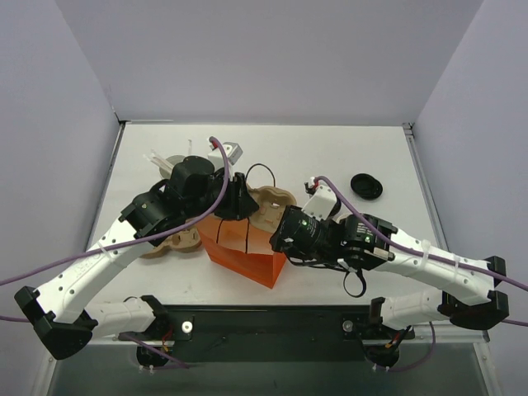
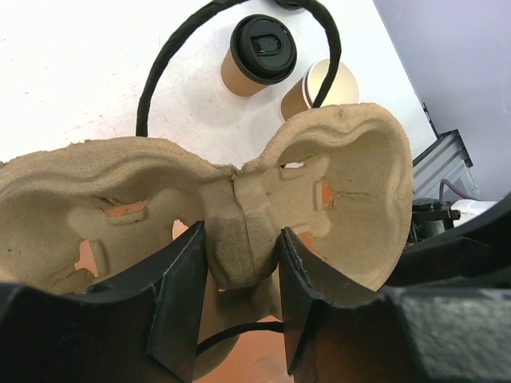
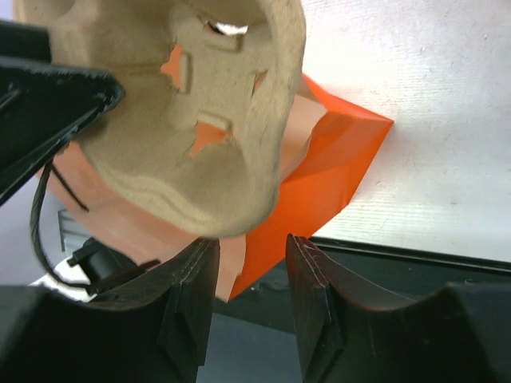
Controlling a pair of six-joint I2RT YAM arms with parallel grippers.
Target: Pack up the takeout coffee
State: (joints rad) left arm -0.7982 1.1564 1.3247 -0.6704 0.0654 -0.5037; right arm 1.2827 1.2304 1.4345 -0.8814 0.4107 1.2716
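Takeout coffee [image 2: 263, 52]: stands upright on the bench [image 2: 80, 64], long axis vertical, black lid up. It shows in the left wrist view only, beyond the far rim of the cup carrier [image 2: 343, 159]. An unlidded cup [image 2: 329, 84], also upright, stands just beside it; cannot tell whether they touch.

Left pincer [image 2: 241, 235]: partly closed and clamped on the carrier's central ridge, one finger on each side. The carrier is held over the orange bag [image 1: 247, 256], its pockets facing the camera. The bag handle [image 2: 152, 96] arcs behind the carrier.

Right pincer [image 3: 251, 243]: jaws apart, nothing gripped. It sits below the carrier's end, with the bag's edge visible through the gap.
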